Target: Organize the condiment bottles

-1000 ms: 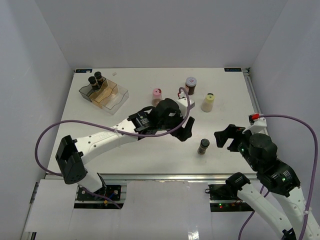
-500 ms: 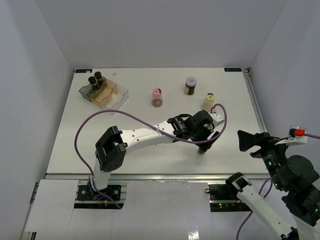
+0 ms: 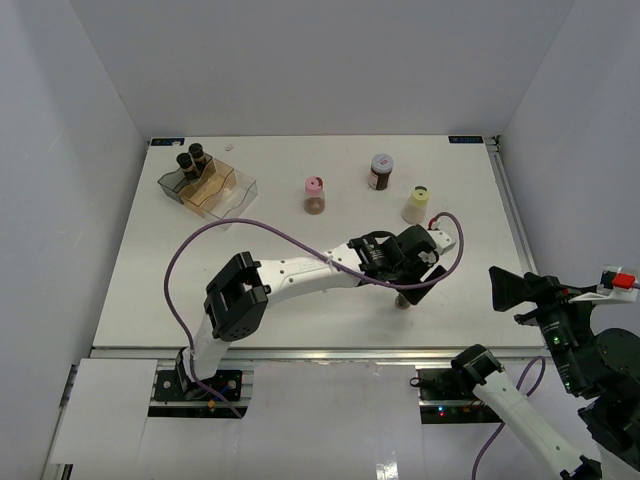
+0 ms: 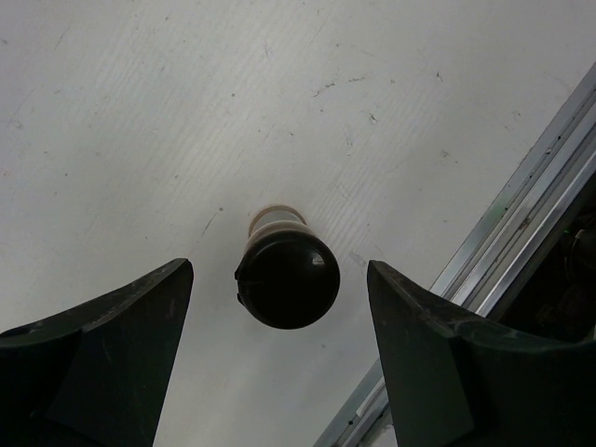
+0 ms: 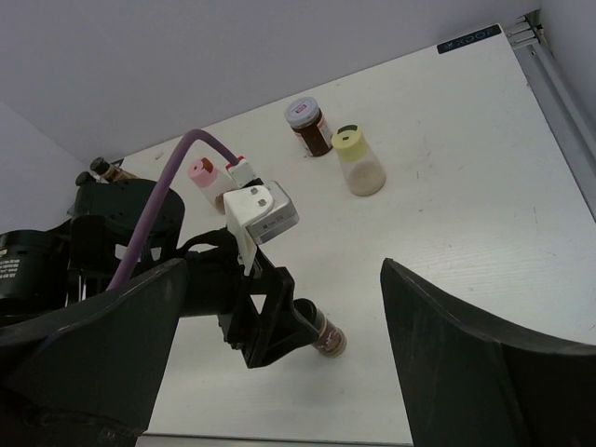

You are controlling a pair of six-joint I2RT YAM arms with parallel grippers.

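A black-capped jar (image 3: 403, 298) stands near the table's front edge. My left gripper (image 3: 408, 284) is open above it. In the left wrist view the black cap (image 4: 289, 279) sits between the spread fingers of my left gripper (image 4: 279, 268), with a gap on each side. The right wrist view shows this jar (image 5: 328, 339) under the left gripper (image 5: 279, 326). A pink-capped jar (image 3: 314, 195), a grey-lidded jar (image 3: 381, 172) and a pale yellow jar (image 3: 416, 204) stand further back. Two black-capped jars (image 3: 192, 160) stand in the bin. My right gripper (image 3: 515, 290) is open and empty, raised at the right (image 5: 284, 270).
The clear compartment bin (image 3: 222, 200) stands at the back left. A metal rail (image 4: 521, 214) runs along the table's front edge just beyond the jar. White walls enclose the table on three sides.
My left arm has swung right from mid-table and now sits over the black-capped jar. My right arm has drawn back to the right, away from that jar.
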